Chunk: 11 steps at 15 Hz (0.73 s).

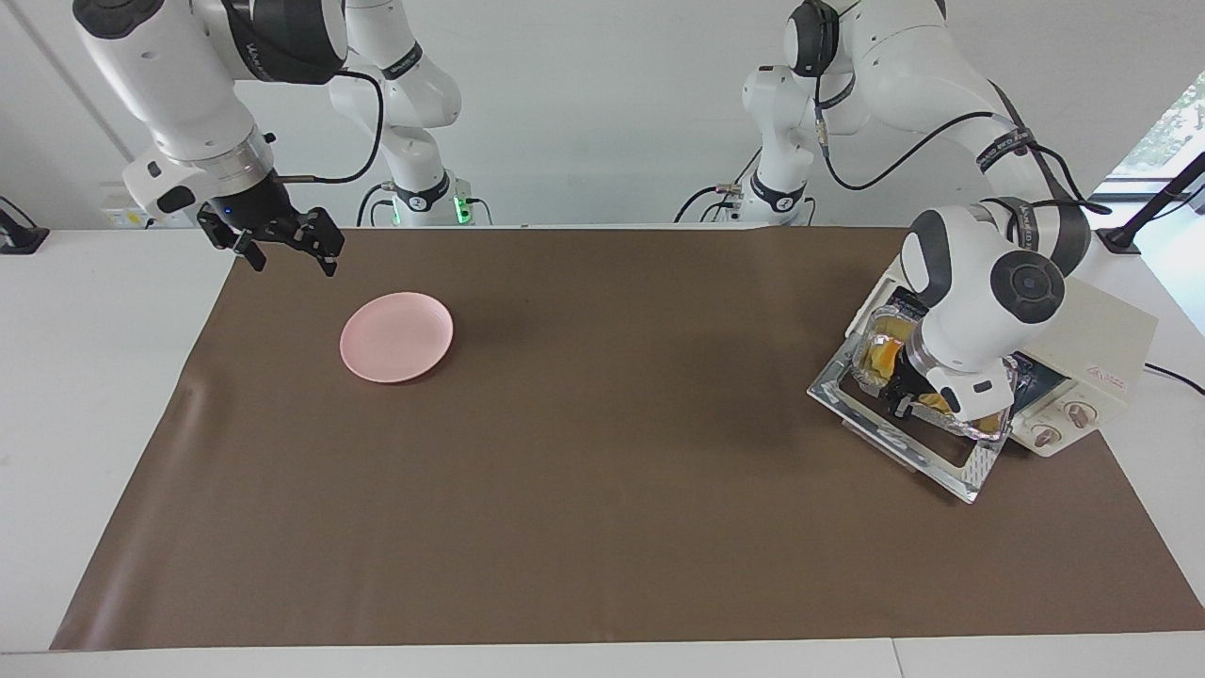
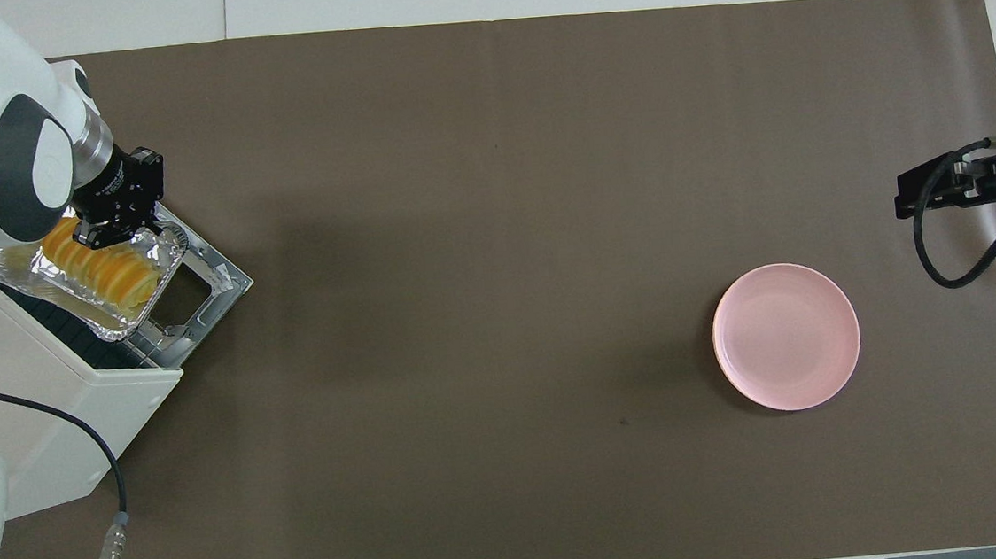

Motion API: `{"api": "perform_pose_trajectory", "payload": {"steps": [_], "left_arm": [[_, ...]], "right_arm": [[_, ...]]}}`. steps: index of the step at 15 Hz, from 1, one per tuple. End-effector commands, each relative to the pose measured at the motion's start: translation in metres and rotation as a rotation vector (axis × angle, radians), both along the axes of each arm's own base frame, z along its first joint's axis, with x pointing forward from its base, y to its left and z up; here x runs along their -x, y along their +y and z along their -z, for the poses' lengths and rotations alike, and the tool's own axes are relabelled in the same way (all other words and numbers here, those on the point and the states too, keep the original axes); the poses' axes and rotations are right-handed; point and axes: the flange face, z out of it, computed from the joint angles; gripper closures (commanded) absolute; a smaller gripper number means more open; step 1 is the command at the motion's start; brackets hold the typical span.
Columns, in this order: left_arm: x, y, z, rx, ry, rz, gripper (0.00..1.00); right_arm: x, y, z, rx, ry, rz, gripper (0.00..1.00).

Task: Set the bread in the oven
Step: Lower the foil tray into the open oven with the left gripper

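Left claw (image 2: 114,230) clenched on foil tray (image 2: 156,284) rim, bread (image 2: 102,273) aboard, halfway over oven (image 2: 72,397) door toward rack – right claw (image 1: 282,247) released, waiting – risk: tray snagging, tipping bread out.

bread (image 2: 102,275): yellow-orange, crosswise ridges in alternating lighter and deeper bands
foil tray (image 2: 160,253): crinkled silver, shiny
oven (image 1: 1092,350): cream-white body, small red mark on its top, two pale round knobs
oven door (image 1: 941,461): silver metal frame, dark glass window
plate (image 2: 786,336): plain pale pink
table cover (image 1: 602,471): flat dark brown, no pattern
table (image 1: 94,311): white at the edges around the cover
left gripper (image 2: 110,228): black, on a white arm with grey joints
right gripper (image 1: 287,247): black, on a white arm with dark grey bands
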Motion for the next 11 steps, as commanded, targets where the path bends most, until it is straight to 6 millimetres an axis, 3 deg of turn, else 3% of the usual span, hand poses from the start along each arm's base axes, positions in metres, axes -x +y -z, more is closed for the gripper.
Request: {"api": "perform_pose_trajectory", "payload": {"steps": [1, 6, 11], "left_arm": [[0.012, 0.020, -0.007, 0.037, -0.013, 0.021, 1.00], [0.022, 0.065, -0.011, 0.066, -0.013, 0.059, 1.00], [0.031, 0.074, 0.003, 0.071, -0.018, 0.047, 1.00]], "right_arm": [[0.006, -0.001, -0.002, -0.006, 0.004, -0.020, 0.00], [0.006, -0.001, -0.002, -0.006, 0.005, -0.022, 0.00], [0.006, -0.002, -0.003, -0.006, 0.002, -0.020, 0.00]]}}
